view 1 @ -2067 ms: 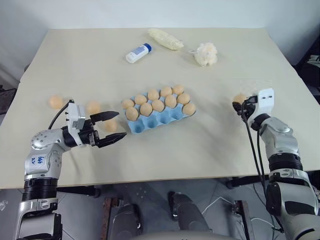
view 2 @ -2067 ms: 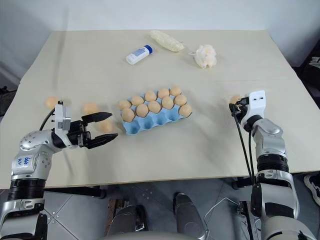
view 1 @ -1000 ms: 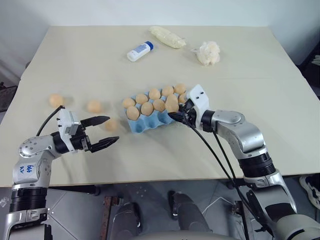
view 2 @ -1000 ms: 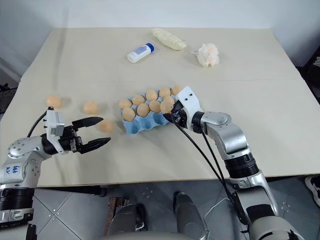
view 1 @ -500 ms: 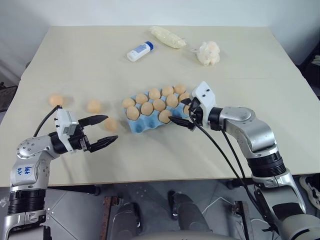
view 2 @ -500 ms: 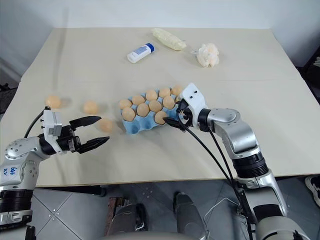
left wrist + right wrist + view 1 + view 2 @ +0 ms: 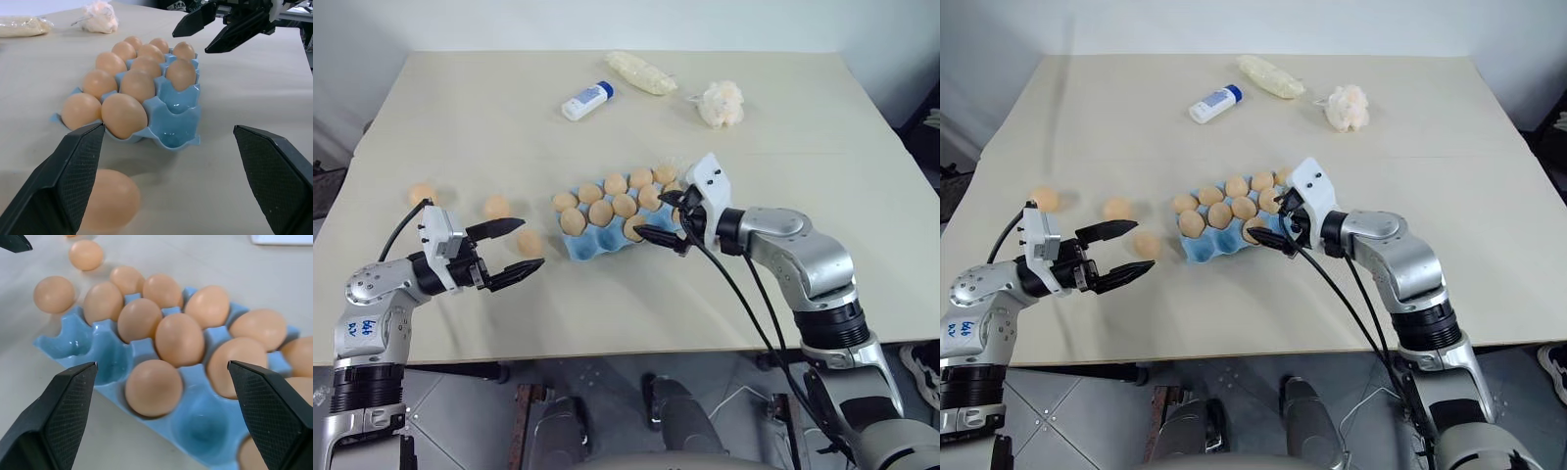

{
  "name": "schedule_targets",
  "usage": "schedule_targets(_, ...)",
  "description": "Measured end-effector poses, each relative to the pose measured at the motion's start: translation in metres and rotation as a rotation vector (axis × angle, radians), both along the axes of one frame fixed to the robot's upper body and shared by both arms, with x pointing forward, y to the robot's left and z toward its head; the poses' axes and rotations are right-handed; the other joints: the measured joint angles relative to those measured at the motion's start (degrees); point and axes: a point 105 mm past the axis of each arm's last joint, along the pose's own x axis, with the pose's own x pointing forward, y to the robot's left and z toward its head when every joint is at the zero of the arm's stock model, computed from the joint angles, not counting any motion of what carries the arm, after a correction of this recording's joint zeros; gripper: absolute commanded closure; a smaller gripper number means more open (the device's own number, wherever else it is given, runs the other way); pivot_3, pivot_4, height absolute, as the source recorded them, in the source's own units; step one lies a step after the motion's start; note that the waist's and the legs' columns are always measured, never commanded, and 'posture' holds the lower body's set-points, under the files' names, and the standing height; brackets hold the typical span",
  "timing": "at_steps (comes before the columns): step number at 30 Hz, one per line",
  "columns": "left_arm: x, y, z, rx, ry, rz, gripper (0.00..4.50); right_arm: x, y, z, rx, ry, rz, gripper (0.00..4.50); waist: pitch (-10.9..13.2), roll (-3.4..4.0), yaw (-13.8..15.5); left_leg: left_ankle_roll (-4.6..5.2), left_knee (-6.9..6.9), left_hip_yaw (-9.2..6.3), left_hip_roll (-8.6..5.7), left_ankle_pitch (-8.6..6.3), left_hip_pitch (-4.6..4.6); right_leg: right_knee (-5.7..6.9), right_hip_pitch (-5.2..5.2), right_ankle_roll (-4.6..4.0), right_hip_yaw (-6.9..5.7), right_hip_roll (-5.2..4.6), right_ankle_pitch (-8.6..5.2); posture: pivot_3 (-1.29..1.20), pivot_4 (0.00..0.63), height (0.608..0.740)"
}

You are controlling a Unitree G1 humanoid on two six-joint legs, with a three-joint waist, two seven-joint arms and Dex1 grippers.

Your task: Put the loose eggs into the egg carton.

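The light blue egg carton [image 7: 607, 243] lies mid-table with several tan eggs in its cups. My right gripper [image 7: 651, 217] hovers open and empty just above its near right end, over an egg [image 7: 153, 387] seated in a near-row cup; the cups [image 7: 112, 364] beside that egg are bare. Three loose eggs lie to the carton's left: one [image 7: 529, 242] close to the carton, one [image 7: 496, 206] further out, one [image 7: 423, 193] farthest. My left gripper [image 7: 530, 245] is held open and level, aimed at the carton, with the closest loose egg [image 7: 110, 198] low beside one finger.
At the back of the table lie a white bottle with a blue cap [image 7: 584, 102], a pale lumpy bag [image 7: 638, 72] and a fluffy cream puff [image 7: 720, 103]. The table's front edge [image 7: 636, 348] runs just below both arms.
My right gripper held an egg over the carton, opened and left it in a near-row cup, then drew slightly up and back. The left gripper stayed open in place.
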Motion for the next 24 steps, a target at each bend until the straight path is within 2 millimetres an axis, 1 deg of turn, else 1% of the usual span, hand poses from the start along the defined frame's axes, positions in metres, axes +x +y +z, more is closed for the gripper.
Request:
schedule_targets(3,0.0,0.0,0.0,-0.001,-0.001,0.0,0.0,-0.001,0.007,-0.004,0.01,0.021,0.006,0.04,0.0,0.0,-0.03,0.0,-0.01,0.01,-0.01,0.0,0.0,-0.01,0.0,0.0,0.0,0.0,0.0,0.0,0.15,0.74)
schedule_targets(7,-0.001,0.0,-0.001,-0.001,0.003,0.003,0.0,-0.001,0.017,-0.014,0.008,0.057,0.023,0.04,0.0,0.0,-0.05,0.0,-0.02,0.01,0.0,0.0,0.0,0.0,-0.01,-0.01,-0.01,0.01,-0.01,0.0,0.15,0.74)
schedule_targets(11,-0.001,0.001,-0.002,-0.002,0.005,0.007,0.0,0.003,0.022,-0.018,-0.016,0.06,0.027,0.04,0.0,0.0,-0.05,0.0,-0.01,0.01,0.0,0.0,0.0,0.0,-0.01,-0.01,-0.01,0.01,0.0,0.0,0.15,0.74)
schedule_targets(12,-0.001,0.001,-0.002,-0.002,0.006,0.008,0.0,0.003,0.024,-0.02,-0.027,0.058,0.029,0.21,0.0,0.0,-0.06,0.0,-0.01,0.01,0.0,0.0,0.0,0.0,-0.01,-0.01,-0.01,0.01,0.0,0.0,0.15,0.74)
schedule_targets(14,-0.001,0.001,-0.003,-0.003,0.008,0.012,0.0,0.005,0.025,-0.021,-0.033,0.059,0.027,0.71,0.0,0.0,-0.02,-0.01,-0.02,0.01,0.0,0.0,0.0,0.0,-0.01,-0.01,-0.02,0.01,0.0,0.0,0.15,0.74)
schedule_targets(17,-0.001,0.002,-0.005,-0.004,0.01,0.019,0.0,0.008,0.023,-0.02,-0.043,0.045,0.015,1.63,0.0,0.0,-0.08,-0.01,-0.02,0.01,0.0,-0.01,0.0,-0.01,-0.01,-0.01,-0.02,0.01,0.0,0.0,0.15,0.74)
schedule_targets(18,-0.001,0.002,-0.005,-0.004,0.008,0.02,0.0,0.009,0.023,-0.02,-0.047,0.041,0.012,2.05,0.0,0.0,-0.09,-0.01,-0.02,0.01,0.0,0.0,0.0,0.0,-0.01,-0.01,-0.02,0.02,0.0,0.0,0.15,0.74)
schedule_targets(24,-0.002,0.002,-0.006,-0.002,0.008,0.028,0.0,0.009,0.026,-0.011,-0.045,0.001,0.034,4.19,-0.01,-0.02,-0.07,-0.04,-0.02,0.01,0.05,-0.01,0.02,0.02,-0.01,-0.01,-0.03,0.05,-0.01,0.0,0.15,0.74)
